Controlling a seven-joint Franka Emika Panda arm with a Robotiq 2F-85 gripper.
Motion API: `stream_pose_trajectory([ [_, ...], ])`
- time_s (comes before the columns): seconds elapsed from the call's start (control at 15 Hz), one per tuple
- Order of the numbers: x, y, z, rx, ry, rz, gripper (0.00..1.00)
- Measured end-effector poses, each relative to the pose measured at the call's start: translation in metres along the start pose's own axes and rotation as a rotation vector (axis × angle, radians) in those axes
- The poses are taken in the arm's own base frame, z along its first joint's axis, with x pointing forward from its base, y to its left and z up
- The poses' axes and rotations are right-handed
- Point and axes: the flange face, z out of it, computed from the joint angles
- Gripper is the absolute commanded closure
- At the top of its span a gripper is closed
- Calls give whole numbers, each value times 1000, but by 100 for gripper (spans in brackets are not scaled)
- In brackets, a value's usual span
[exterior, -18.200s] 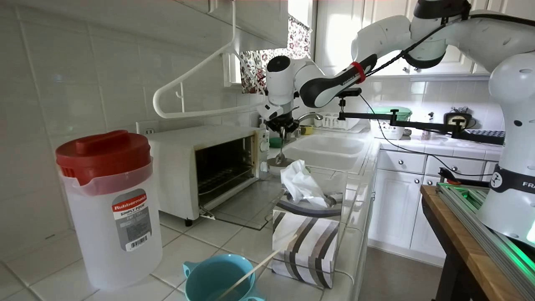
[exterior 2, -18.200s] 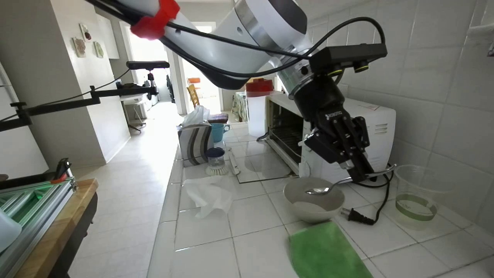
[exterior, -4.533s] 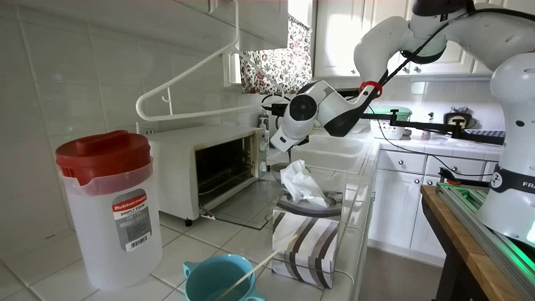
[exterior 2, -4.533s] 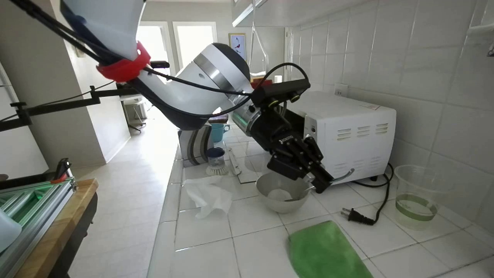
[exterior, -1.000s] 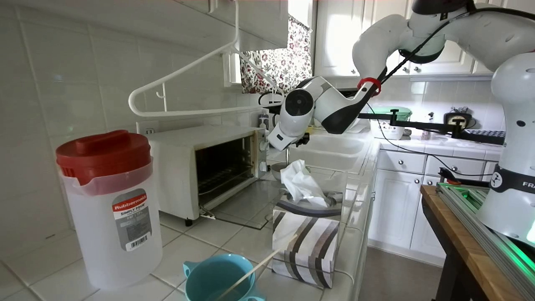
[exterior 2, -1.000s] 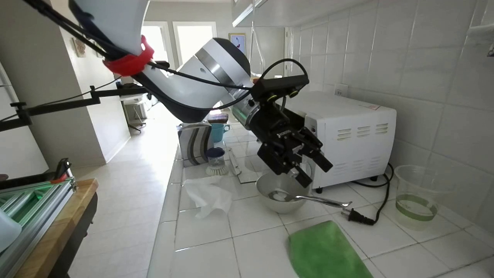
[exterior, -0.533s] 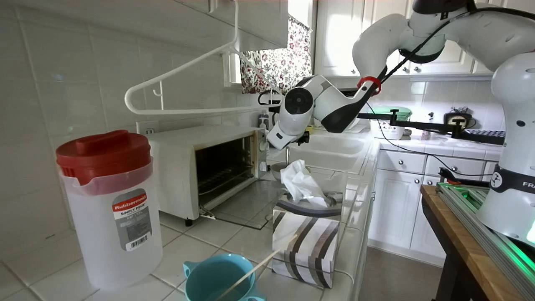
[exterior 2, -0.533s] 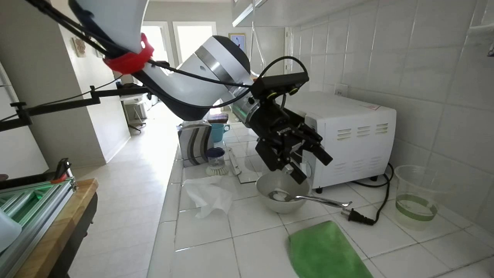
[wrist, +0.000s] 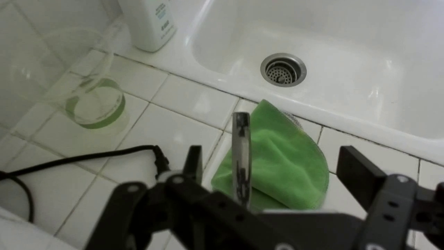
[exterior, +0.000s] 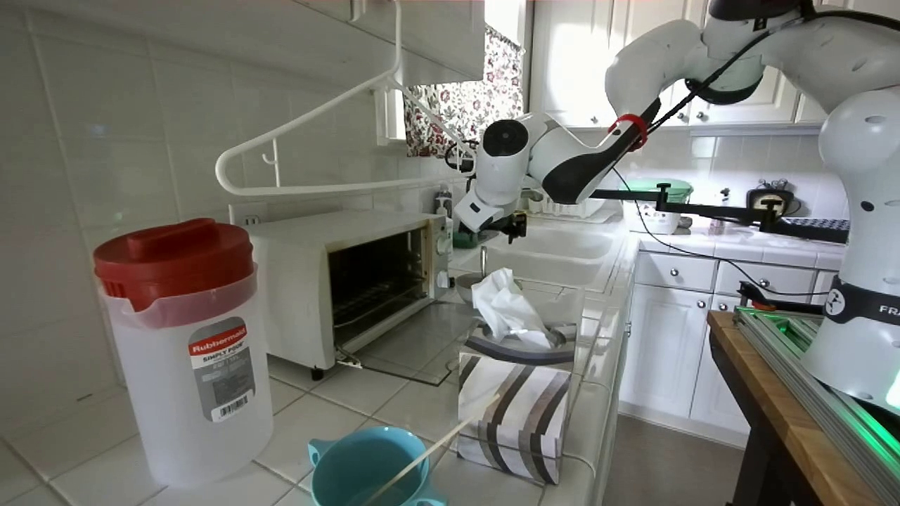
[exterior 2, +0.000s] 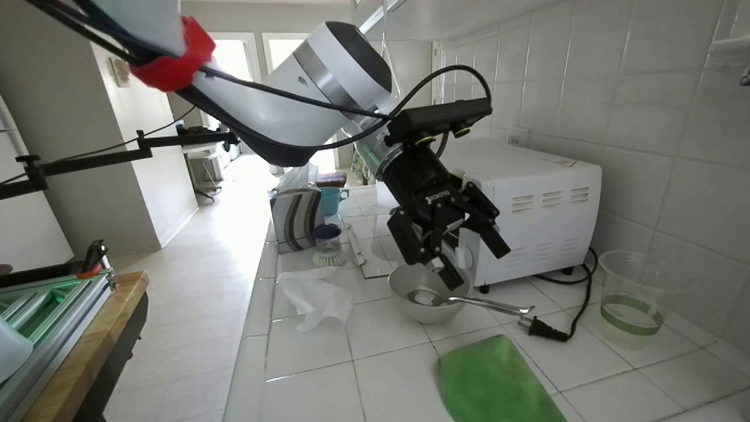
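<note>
Green cloth (exterior 2: 498, 375) lies on the near end of the counter (exterior 2: 387, 369), between its open edge and its wall edge. Steel spoon (exterior 2: 492, 304) just beyond: head in the grey bowl (exterior 2: 430, 313), handle across the rim, pointing toward the wall edge; its end is close by a black plug (exterior 2: 548, 330), contact not clear from where I stand. Gripper (exterior 2: 475, 265) hangs over the bowl, jaws spread wide, nothing between them. Spoon is loose, below the fingertips.

Risk, my estimate: much of the handle overhangs, so a fingertip dipping onto it would probably lever the head up and drop the spoon onto the counter. The bowl looks light; a bump on its rim might tip or slide it. A swing toward the wall edge could strike the toaster oven (exterior 2: 539, 223), which stands just past the gripper.

Farther along, toward the open edge: white tissue (exterior 2: 316, 296), then dish brush (exterior 2: 327, 243), then striped tissue box (exterior 2: 296, 223). All well apart from the gripper.
</note>
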Motion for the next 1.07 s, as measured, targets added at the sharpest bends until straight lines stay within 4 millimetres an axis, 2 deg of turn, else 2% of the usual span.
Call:
stream_pose_trajectory([
  [0.33, -20, -15, 21, -14, 150, 44, 0],
  [1.07, -19, -18, 35, -49, 319, 114, 0],
])
